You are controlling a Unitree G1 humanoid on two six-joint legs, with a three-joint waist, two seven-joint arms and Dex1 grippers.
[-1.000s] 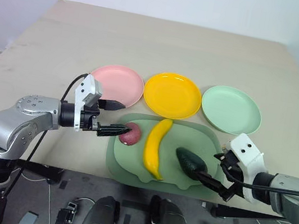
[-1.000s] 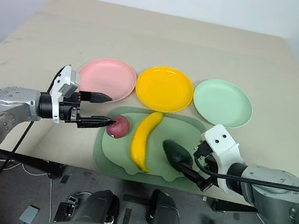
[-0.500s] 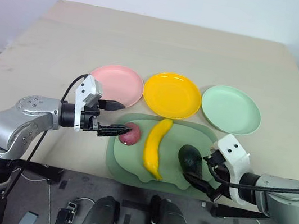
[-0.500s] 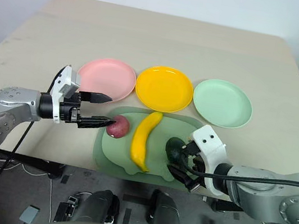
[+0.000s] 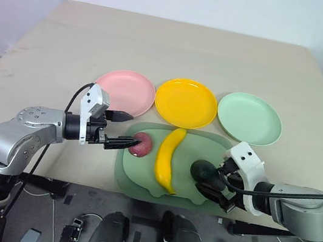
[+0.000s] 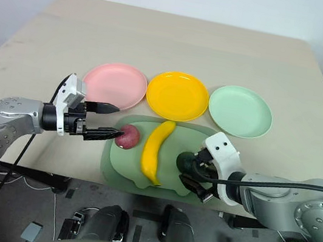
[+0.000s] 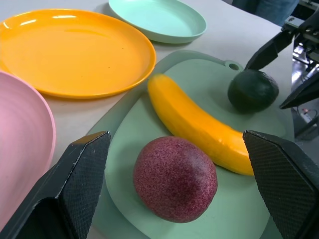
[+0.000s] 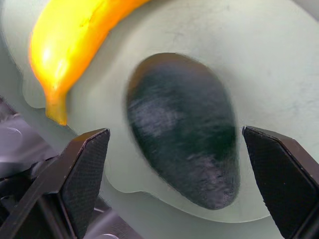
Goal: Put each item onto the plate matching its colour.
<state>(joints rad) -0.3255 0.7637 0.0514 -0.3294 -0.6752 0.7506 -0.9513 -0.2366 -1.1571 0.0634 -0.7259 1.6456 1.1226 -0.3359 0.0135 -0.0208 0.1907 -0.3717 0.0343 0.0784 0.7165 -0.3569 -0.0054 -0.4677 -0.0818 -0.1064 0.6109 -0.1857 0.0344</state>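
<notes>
On the sage-green tray [image 5: 191, 149] lie a reddish-purple fruit [image 5: 142, 144], a yellow banana [image 5: 168, 159] and a dark green avocado [image 5: 203, 170]. Behind the tray stand three plates in a row: pink [image 5: 126, 90], yellow [image 5: 186, 103] and mint green [image 5: 250, 118]. My left gripper [image 5: 132, 130] is open at the tray's left edge, its near fingertip right beside the fruit [image 7: 174, 179]. My right gripper [image 5: 212, 185] is open at the tray's right front, a finger on each side of the avocado [image 8: 182, 129], with a gap on both sides. Neither gripper holds anything.
All three plates are empty. The beige table [image 5: 173, 49] stretches bare behind the plates. The tray lies close to the table's front edge, and both arms reach in over that edge.
My right gripper has moved left and rolled at the wrist, so its fingers now flank the avocado, which looks turned on the tray. The left gripper has stayed where it was.
</notes>
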